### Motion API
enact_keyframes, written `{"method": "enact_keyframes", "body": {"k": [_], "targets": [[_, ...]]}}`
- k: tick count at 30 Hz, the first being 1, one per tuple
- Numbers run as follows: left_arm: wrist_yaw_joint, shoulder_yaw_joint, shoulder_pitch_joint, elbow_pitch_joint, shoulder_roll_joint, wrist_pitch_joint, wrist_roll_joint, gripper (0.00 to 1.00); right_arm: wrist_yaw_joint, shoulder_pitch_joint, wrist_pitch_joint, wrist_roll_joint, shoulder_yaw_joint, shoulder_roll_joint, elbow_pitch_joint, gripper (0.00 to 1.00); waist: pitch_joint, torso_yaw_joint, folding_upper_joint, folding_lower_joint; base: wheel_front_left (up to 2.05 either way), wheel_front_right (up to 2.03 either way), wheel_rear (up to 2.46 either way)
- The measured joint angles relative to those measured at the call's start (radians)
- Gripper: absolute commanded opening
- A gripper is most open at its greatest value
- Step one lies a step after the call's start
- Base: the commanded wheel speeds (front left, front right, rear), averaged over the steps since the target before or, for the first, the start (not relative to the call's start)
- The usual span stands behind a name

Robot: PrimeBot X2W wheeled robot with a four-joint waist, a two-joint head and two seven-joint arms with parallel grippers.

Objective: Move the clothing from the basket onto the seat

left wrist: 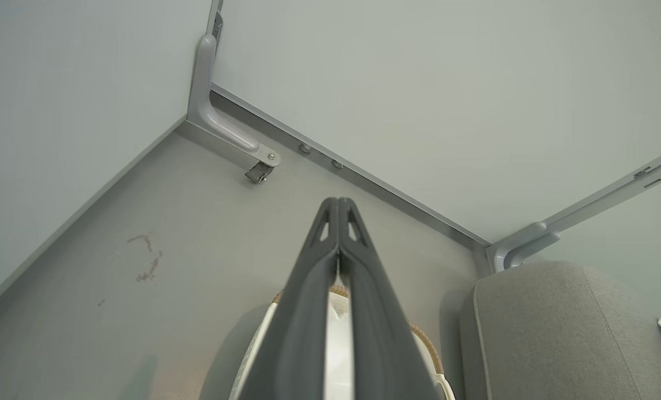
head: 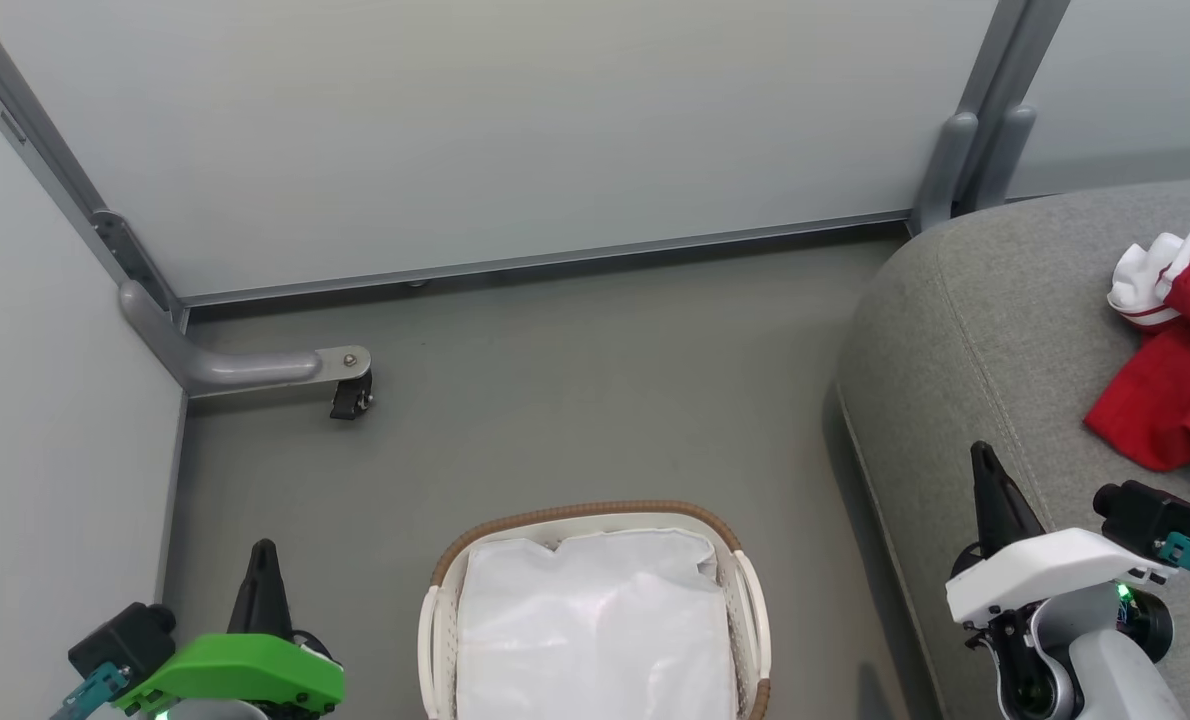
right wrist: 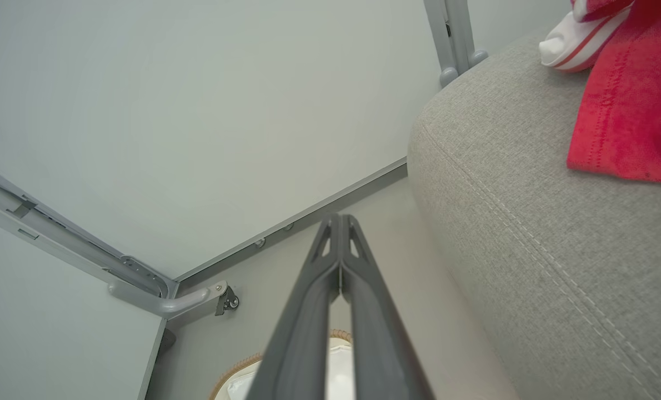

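Note:
The red jersey [head: 1177, 385] with white striped trim lies crumpled on the grey seat [head: 995, 330] at the right edge of the head view; the right wrist view has the jersey [right wrist: 630, 105] at its top right, on the seat [right wrist: 552, 233]. On the floor at bottom centre stands the white basket [head: 443, 620] with its brown rim, holding a plain white liner [head: 595, 625]. My left gripper [head: 263, 548] is shut and empty, left of the basket. Over the seat's left part my right gripper [head: 979, 452] is shut and empty, apart from the jersey.
Pale partition walls [head: 475, 130] close off the back and the left. A grey bracket with a small castor [head: 351, 392] juts out at the back left corner. Grey floor [head: 595, 400] lies between the walls, the basket and the seat.

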Motion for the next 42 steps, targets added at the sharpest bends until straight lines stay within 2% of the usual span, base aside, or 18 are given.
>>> {"method": "enact_keyframes", "body": {"k": [20, 42], "targets": [[-0.014, 0.032, -0.005, -0.040, 0.000, 0.073, -0.264, 0.00, 0.000, 0.017, 0.072, 0.296, -0.016, -0.002, -0.042, 0.00, -0.009, 0.000, 0.0000, 0.0000, 0.00, 0.00, 0.00], [-0.026, 0.061, -0.017, -0.078, 0.001, 0.139, -0.492, 0.00, 0.000, 0.033, 0.136, 0.557, -0.029, -0.005, -0.079, 0.00, -0.019, 0.000, 0.0000, 0.0000, 0.00, 0.00, 0.00]]}}
